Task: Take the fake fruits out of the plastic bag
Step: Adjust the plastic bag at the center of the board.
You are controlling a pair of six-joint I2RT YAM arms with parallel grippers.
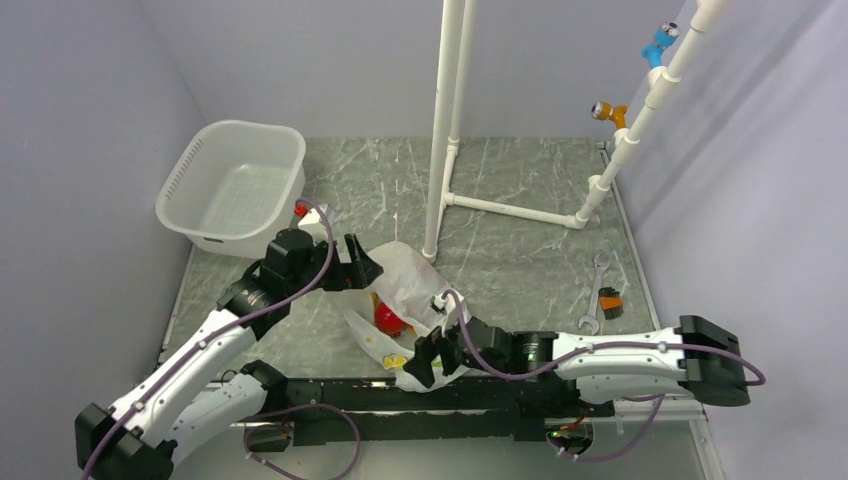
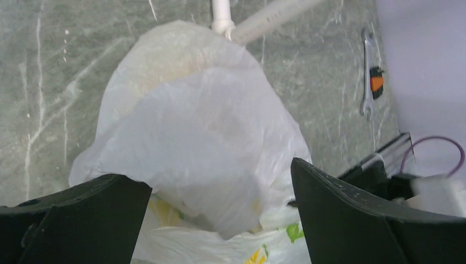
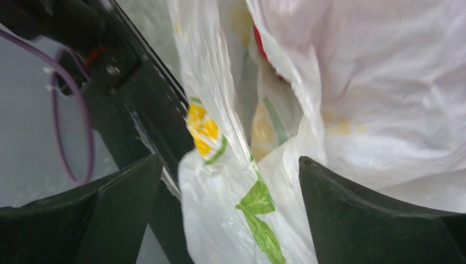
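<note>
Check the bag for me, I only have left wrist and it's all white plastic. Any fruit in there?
Observer: Yes. The top view shows a red round fruit sitting in the plastic bag, toward its near side.
Operator: Where's the right arm?
Observer: The right end effector is at the bag's near edge, open. Its wrist view shows bag plastic between the fingers.
Operator: Anywhere to drop the fruit?
Observer: A white perforated tub stands far left in the top view, apart from the bag.
</note>
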